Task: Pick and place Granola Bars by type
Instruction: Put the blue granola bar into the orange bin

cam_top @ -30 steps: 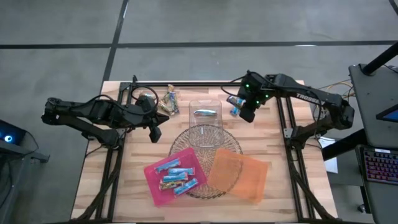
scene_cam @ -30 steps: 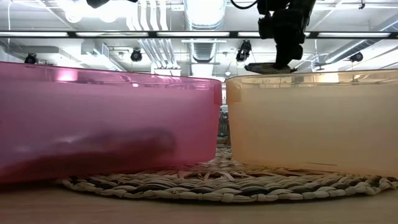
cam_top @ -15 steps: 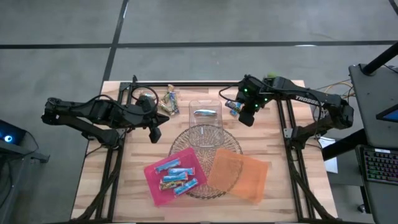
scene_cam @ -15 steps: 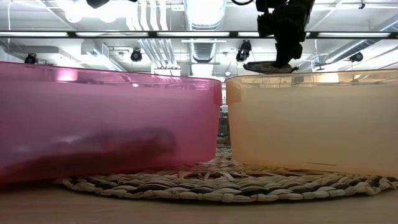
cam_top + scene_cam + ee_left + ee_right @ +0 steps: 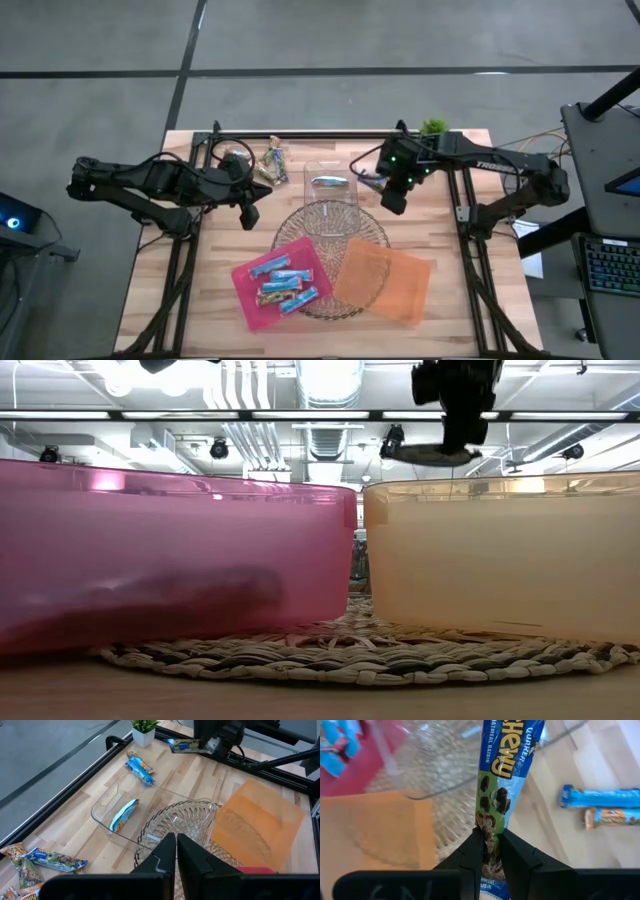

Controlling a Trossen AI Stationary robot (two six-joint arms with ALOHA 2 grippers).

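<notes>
From above, the right gripper (image 5: 386, 185) hangs near the desk's far edge, beside the clear plastic box (image 5: 329, 193) — pinching a blue-and-green foil-wrapped granola bar (image 5: 506, 780), "CHEWY" and "OATMEAL RAISIN" readable in its wrist view. Blue bars lie in the pink tray (image 5: 277, 284). Left gripper (image 5: 172, 851) — fingers pressed together, empty, above bare table, left of the clear box.

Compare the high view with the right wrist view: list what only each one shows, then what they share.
Only the high view: the whole wooden table and the left gripper shut and waiting at the table's left.

Only the right wrist view: the printed wrapper of the blue and green granola bar, pinched between the dark fingers.

Both: the right gripper, the pink flat tray holding several blue-wrapped bars, the orange flat tray and the woven round mat.
</notes>
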